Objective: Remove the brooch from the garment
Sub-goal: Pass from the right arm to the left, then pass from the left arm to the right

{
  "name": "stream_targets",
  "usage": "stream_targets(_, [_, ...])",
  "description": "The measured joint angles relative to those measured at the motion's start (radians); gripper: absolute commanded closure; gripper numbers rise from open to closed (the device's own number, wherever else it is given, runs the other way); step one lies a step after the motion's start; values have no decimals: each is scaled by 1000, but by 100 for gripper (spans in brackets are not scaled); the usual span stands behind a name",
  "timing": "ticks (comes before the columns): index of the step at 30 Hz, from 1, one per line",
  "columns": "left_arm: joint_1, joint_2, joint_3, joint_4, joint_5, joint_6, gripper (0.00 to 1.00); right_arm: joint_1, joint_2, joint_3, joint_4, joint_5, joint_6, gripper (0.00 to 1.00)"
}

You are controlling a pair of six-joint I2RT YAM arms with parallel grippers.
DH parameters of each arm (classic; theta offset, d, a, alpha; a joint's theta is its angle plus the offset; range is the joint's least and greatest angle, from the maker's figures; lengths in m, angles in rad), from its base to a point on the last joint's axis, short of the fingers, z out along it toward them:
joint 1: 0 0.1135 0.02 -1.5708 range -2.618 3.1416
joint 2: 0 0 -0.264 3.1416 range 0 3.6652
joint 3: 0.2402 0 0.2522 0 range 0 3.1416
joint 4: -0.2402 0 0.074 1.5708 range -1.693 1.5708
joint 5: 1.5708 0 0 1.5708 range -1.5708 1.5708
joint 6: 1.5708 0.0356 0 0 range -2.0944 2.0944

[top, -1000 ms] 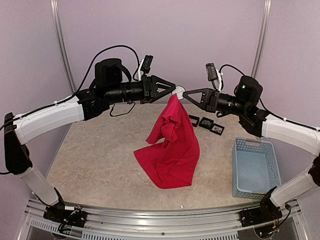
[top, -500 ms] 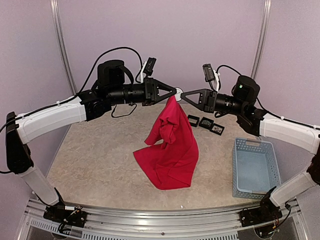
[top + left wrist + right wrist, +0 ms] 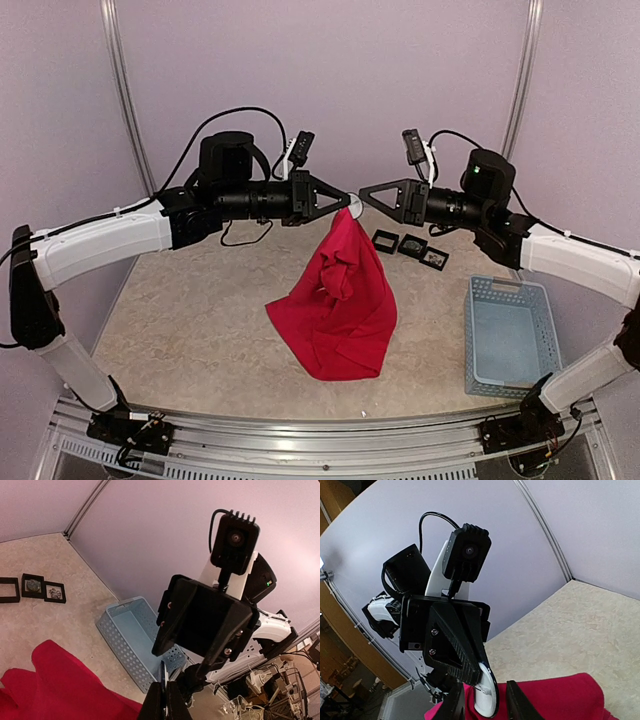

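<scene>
Large bright red fabric garment [image 3: 340, 300] hangs from peak, long axis vertical, hem on tabletop [image 3: 190, 320]. Left gripper [image 3: 345, 205] clamped on peak. Small white oval [image 3: 485, 690], probably brooch, sits 8 o'clock off nearer right gripper [image 3: 363, 190], fingers apart.

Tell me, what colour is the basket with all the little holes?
Pale blue. The basket shows best in the top external view.
</scene>
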Motion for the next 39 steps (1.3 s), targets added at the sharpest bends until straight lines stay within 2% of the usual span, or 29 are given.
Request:
stream_targets(3, [-9, -2, -3, -74, -48, -2, 100, 1, -17, 8, -63, 35, -56, 51])
stream_targets(7, [-18, -4, 2, -174, -118, -11, 100, 10, -57, 10, -193, 98, -148, 47])
stream_targets(14, [-21, -3, 11, -287, -208, -62, 100, 103, -75, 29, -405, 228, -288, 45])
stream_targets(21, [-28, 13, 29, -325, -231, -98, 100, 192, -2, 103, -571, 333, -370, 46])
stream_targets(23, [-30, 17, 32, -330, -235, -106, 100, 203, 23, 104, -581, 329, -378, 52])
stream_targets(26, [-34, 17, 32, -332, -243, -110, 100, 209, 61, 106, -600, 332, -385, 71])
stream_targets(29, [-40, 17, 32, -334, -249, -112, 100, 213, 85, 117, -623, 387, -388, 96])
stream_targets(30, [-41, 17, 32, -336, -251, -112, 100, 213, 84, 117, -626, 406, -397, 100])
stream_targets(39, [-41, 16, 20, -324, -198, -80, 100, 221, 24, 106, -661, 614, -428, 100])
